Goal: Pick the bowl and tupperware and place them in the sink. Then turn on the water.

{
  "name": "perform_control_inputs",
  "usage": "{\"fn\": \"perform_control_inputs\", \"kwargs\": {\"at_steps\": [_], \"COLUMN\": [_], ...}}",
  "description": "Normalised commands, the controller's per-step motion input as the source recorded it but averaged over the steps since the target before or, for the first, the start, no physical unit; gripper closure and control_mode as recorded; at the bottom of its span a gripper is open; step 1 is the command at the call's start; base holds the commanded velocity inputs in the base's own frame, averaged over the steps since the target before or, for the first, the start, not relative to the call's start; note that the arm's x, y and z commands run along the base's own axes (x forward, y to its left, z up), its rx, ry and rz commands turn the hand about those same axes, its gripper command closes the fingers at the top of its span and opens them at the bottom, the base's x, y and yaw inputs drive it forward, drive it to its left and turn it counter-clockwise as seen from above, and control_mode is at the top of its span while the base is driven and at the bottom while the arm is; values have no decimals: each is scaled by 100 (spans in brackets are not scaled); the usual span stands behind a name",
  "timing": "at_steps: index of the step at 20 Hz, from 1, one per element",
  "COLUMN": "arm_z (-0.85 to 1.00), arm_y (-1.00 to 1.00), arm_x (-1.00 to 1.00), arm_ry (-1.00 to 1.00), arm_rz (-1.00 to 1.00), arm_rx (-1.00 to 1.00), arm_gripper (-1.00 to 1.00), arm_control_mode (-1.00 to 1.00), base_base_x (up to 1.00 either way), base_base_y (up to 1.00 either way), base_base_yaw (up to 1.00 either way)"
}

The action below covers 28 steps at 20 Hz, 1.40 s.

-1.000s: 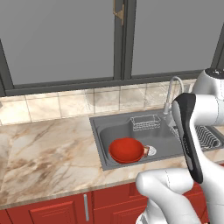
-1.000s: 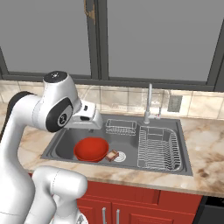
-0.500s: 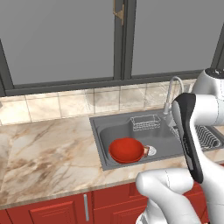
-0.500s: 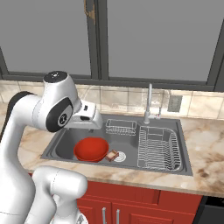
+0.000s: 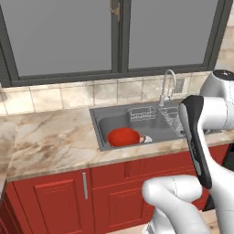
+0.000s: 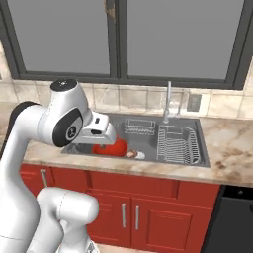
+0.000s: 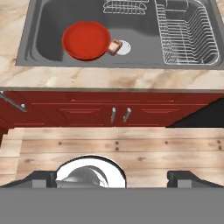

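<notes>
From my seat, L to R in the hand view: 1 sink [image 7: 30, 48], grey basin set in the marble counter [image 7: 109, 78]; inside it 1 red bowl [image 7: 85, 40] sits on the basin floor, left half, upright. Just right of the bowl, touching its rim, 1 small brown-and-white piece [image 7: 114, 46] beside the round drain [image 7: 124, 47]. At the back wall of the basin, 1 small wire rack [image 7: 125, 6]; right half of the sink holds 1 larger wire dish rack [image 7: 187, 33]. Below the counter, red cabinets w/ 2 handles [image 7: 120, 115] side by side, then wood floor. I can't make out the tupperware in any cam. Gripper [image 7: 113, 179]: 2 dark fingertips at the bottom edge, spread wide, nothing between them, well back from the sink. Left base cam: bowl [image 5: 123, 136] in the sink [image 5: 97, 122], 1 curved faucet [image 5: 167, 82] behind it, no stream visible. Right base cam: bowl [image 6: 112, 147] partly behind the arm.
</notes>
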Motion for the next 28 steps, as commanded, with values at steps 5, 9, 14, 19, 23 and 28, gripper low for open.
{"fn": "perform_control_inputs", "kwargs": {"at_steps": [5,9,14,19,23,28], "arm_z": [0,0,0,0,0,0], "arm_y": [0,0,0,0,0,0], "arm_x": [0,0,0,0,0,0], "arm_ry": [0,0,0,0,0,0], "arm_rz": [0,0,0,0,0,0], "arm_rx": [0,0,0,0,0,0], "arm_gripper": [-100,-100,-100,-100,-100,-100], "arm_control_mode": [100,100,100,100,100,100], "base_base_x": [-100,-62,-23,-15,-8,-1], "base_base_y": [-34,-16,0,0,0,2], "base_base_yaw": [-1,-45,-85,-89,-93,-95]}}
